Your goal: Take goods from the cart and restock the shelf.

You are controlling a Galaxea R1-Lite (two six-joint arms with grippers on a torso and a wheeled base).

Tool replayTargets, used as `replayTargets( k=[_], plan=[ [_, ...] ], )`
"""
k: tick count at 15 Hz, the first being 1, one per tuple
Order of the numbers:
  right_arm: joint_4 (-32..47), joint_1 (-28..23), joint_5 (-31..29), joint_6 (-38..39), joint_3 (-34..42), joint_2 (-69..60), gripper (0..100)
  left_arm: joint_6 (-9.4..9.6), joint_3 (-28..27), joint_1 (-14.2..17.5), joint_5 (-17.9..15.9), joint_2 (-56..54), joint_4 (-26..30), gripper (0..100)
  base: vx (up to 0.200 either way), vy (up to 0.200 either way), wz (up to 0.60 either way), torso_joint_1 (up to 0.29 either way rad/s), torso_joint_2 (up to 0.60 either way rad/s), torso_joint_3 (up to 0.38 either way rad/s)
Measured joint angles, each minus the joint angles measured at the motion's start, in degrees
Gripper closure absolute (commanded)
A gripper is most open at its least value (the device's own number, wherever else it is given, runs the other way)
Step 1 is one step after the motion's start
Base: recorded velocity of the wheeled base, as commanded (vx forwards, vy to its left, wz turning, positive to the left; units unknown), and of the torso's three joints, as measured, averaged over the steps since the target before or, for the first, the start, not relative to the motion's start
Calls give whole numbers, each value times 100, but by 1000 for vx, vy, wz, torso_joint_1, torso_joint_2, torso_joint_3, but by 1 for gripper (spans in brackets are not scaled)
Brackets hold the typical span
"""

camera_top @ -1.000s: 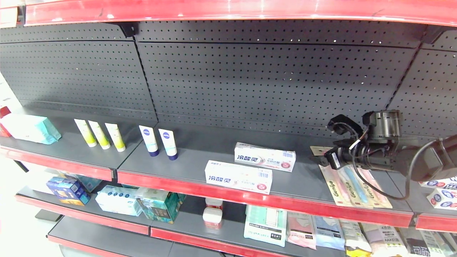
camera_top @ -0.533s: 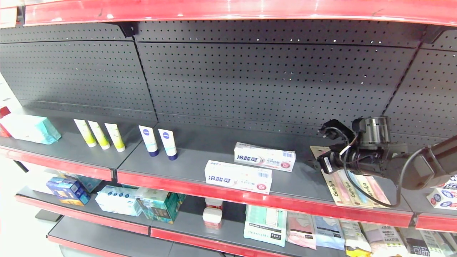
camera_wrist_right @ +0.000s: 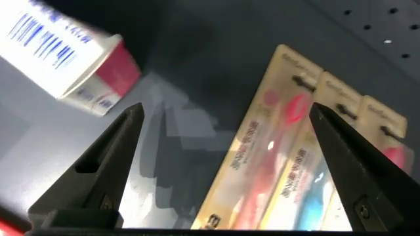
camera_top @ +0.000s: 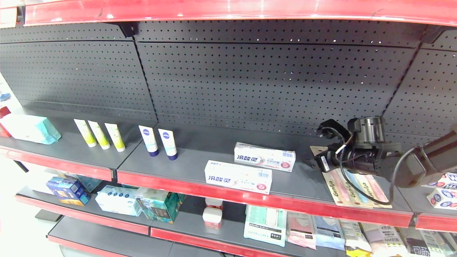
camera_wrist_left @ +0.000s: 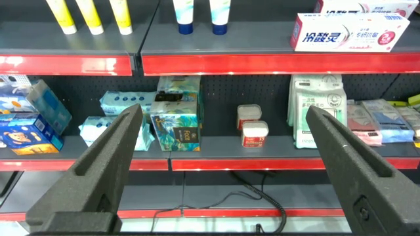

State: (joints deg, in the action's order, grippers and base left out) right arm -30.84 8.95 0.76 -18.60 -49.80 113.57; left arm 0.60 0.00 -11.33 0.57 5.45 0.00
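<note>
As right gripper hangs open and empty above the toothbrush packs, left gripper likewise, placement appears complete; a move to the rear toothpaste box is judged next.

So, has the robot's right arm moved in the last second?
Yes. The right gripper has shifted left and slightly down, toward the rear toothpaste box.

Shelf matt dk metal w/ glossy red edge strip; toothpaste boxes glossy card; toothbrush packs clear shiny plastic.
</note>
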Motion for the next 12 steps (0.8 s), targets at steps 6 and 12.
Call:
replayTargets(
  k=[6, 12],
  plan=[
    [-126, 152, -111, 207, -221, 158, 0, 0, 0, -5, 2, 0, 0, 0, 0, 0, 0, 0, 0, 0],
    [-178, 297, -160, 211, -334, 307, 0, 2, 0, 0, 2, 0, 0, 0, 0, 0, 0, 0, 0, 0]
  ],
)
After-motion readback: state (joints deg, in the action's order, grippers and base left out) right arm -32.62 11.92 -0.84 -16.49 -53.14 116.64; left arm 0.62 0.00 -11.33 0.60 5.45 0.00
